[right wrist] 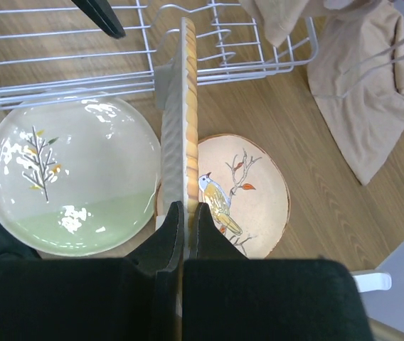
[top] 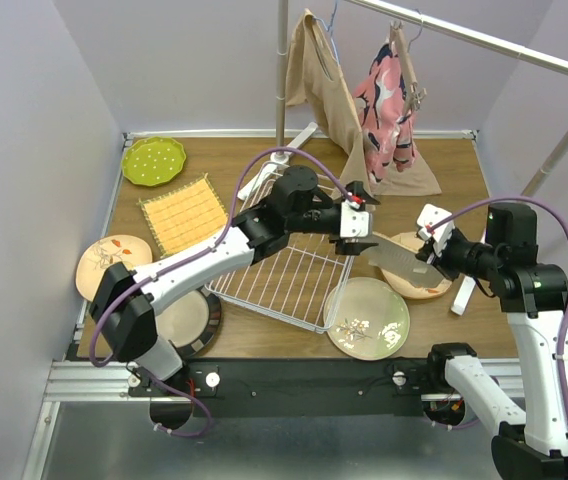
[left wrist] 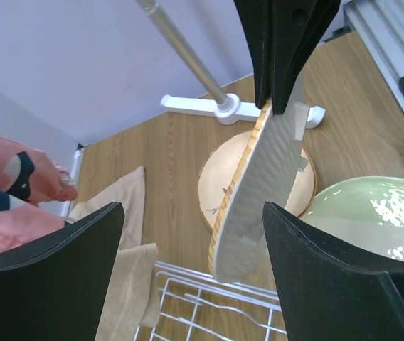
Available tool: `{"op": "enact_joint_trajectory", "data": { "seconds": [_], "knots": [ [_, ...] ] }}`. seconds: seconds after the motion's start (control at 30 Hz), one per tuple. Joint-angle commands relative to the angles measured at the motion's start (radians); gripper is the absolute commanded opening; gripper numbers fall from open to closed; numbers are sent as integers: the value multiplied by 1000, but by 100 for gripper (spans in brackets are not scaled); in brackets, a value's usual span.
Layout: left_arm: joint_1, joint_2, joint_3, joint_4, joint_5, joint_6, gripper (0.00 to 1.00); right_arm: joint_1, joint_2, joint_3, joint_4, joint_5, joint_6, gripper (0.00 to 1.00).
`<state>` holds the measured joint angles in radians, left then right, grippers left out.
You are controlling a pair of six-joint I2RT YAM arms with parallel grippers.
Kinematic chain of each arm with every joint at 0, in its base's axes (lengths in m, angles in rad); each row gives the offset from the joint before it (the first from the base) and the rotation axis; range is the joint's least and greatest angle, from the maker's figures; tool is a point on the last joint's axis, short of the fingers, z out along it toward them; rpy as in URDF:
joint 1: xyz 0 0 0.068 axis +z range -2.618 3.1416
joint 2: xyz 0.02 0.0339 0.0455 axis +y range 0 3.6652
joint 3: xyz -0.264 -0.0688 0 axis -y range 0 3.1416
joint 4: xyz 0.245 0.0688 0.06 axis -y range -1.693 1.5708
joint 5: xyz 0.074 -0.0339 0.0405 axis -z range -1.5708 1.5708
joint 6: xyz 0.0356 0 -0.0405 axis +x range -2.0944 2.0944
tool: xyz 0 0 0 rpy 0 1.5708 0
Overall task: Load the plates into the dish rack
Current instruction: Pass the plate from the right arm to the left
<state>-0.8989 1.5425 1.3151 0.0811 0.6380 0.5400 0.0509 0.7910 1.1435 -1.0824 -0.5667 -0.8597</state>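
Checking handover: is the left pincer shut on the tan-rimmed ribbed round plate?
No, the left pincer stands wide open, not touching the plate.

Left arm [top: 204,258] covers a chunk of the dish rack [top: 294,285] and most of the dark-rimmed plate [top: 192,318]; the held plate [right wrist: 185,106] shows at a slant, hiding part of the bird plate [right wrist: 248,192].

Wooden table [top: 254,338], arms at 6 o'clock. The white wire dish rack [top: 284,275] sits dead centre. There's a lime green dotted plate [top: 154,160] at 11, a yellow woven mat [top: 184,213] at 10, a tan floral plate [top: 104,262] at 9 and a dark-rimmed plate [top: 192,322] at 7. A pale green plate [top: 367,318] is at 5, with a bird plate [right wrist: 259,206] right beside it at 4.
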Motion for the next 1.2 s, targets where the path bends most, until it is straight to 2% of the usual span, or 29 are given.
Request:
{"op": "enact_joint_trajectory", "data": {
  "seconds": [0.0, 0.3, 0.47, 0.77, 0.87, 0.9, 0.97, 1.0, 1.07, 1.1, 1.17],
  "knots": [
    [-21, 54, 75, -79, 143, 48, 87, -3, -13, 42, -7, -84, -51, 1],
    [-84, 192, 206, -289, 134, 126, 80, -5, -15, 50, -20, -93, -70, 1],
    [-94, 217, 228, -310, 109, 146, 78, -5, -19, 51, -33, -94, -82, 1],
    [-104, 271, 300, -374, 58, 163, 63, -5, -30, 56, -39, -101, -91, 1],
    [-117, 303, 346, -420, 48, 172, 51, -3, -29, 50, -39, -105, -93, 0],
    [-120, 317, 357, -435, 46, 172, 43, -5, -29, 50, -39, -107, -91, 0],
    [-130, 326, 374, -448, 42, 170, 34, -5, -27, 51, -39, -110, -87, 1],
    [-133, 330, 377, -452, 38, 172, 24, -5, -30, 53, -36, -111, -87, 1],
    [-140, 329, 378, -454, 31, 172, 15, -3, -30, 56, -37, -110, -87, 1],
    [-141, 324, 380, -455, 32, 166, 0, -5, -30, 58, -37, -108, -87, 1],
    [-144, 317, 395, -455, 35, 156, 0, -5, -35, 58, -36, -108, -88, 1]
  ]
}}
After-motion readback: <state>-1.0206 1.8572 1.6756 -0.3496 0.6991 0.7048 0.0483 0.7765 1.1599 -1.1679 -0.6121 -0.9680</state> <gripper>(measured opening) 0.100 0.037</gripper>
